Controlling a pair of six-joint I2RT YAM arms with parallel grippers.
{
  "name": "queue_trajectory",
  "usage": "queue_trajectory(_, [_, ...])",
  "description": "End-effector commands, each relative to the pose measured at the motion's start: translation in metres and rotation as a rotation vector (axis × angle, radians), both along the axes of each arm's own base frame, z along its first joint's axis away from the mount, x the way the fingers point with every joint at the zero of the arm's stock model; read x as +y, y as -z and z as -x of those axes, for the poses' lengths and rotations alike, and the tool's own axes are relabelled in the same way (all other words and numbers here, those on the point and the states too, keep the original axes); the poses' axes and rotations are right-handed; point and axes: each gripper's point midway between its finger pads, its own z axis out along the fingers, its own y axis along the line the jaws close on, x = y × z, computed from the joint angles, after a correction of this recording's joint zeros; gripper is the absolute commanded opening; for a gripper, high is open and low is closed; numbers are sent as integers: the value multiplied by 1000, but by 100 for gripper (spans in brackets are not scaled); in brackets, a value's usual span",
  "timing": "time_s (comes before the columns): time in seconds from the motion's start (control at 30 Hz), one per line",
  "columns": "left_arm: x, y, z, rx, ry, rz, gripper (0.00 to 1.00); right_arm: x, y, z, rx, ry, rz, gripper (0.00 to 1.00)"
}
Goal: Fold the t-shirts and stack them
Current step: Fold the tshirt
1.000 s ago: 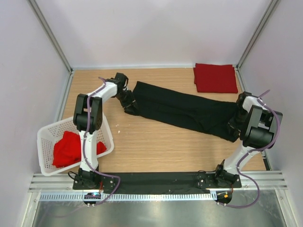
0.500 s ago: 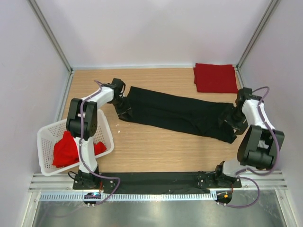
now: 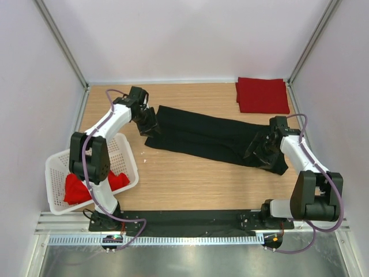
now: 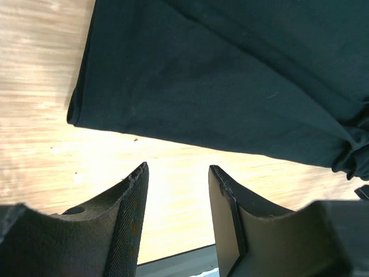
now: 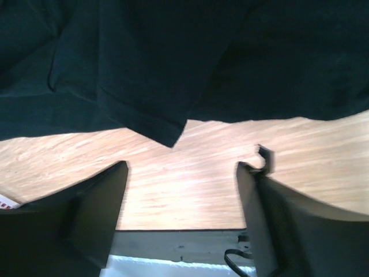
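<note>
The black t-shirt (image 3: 213,135) lies flat on the wooden table as a long folded band running from back left to front right. My left gripper (image 3: 151,128) hovers at its left end, open, with only bare wood between the fingers; the shirt's edge (image 4: 230,75) lies just past them. My right gripper (image 3: 256,151) is over the shirt's right end, open wide and holding nothing, the cloth (image 5: 173,57) beyond its fingertips. A folded red t-shirt (image 3: 262,95) rests at the back right corner. Another red t-shirt (image 3: 74,187) is crumpled in the basket.
The white lattice basket (image 3: 131,164) stands at the front left beside the left arm's base. Grey walls close in the table on three sides, and a black strip runs along its near edge (image 3: 190,218).
Both grippers have opened, the right one widely. The left arm has drawn back toward the far left, and the right arm has swung inward over the shirt's right end.
</note>
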Motion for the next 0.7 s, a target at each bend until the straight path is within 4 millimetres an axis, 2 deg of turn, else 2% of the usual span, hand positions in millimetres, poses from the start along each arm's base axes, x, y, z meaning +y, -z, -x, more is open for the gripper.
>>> queue_trajectory(0.0, [-3, -24, -6, -62, 23, 16, 48, 4, -3, -22, -86, 47, -28, 72])
queue_trajectory(0.07, [-3, -25, -6, -64, 24, 18, 47, 8, 1, -26, -105, 69, -51, 61])
queue_trajectory(0.17, [-3, -24, -4, -60, 25, 19, 48, 13, 7, -27, -98, 91, -90, 50])
queue_trajectory(0.33, [-2, -21, 0, -51, 27, 15, 47, 16, 21, -24, -55, 110, -107, 49])
queue_trajectory(0.47, [-1, -21, 1, -53, 28, 9, 48, 14, 24, -32, -67, 129, -103, 47])
queue_trajectory(0.53, [-1, -22, 1, -53, 28, 9, 48, 15, 24, -38, -71, 132, -108, 39])
queue_trajectory(0.67, [0, -25, 1, -57, 27, 9, 48, 10, 14, -53, -98, 151, -86, 2])
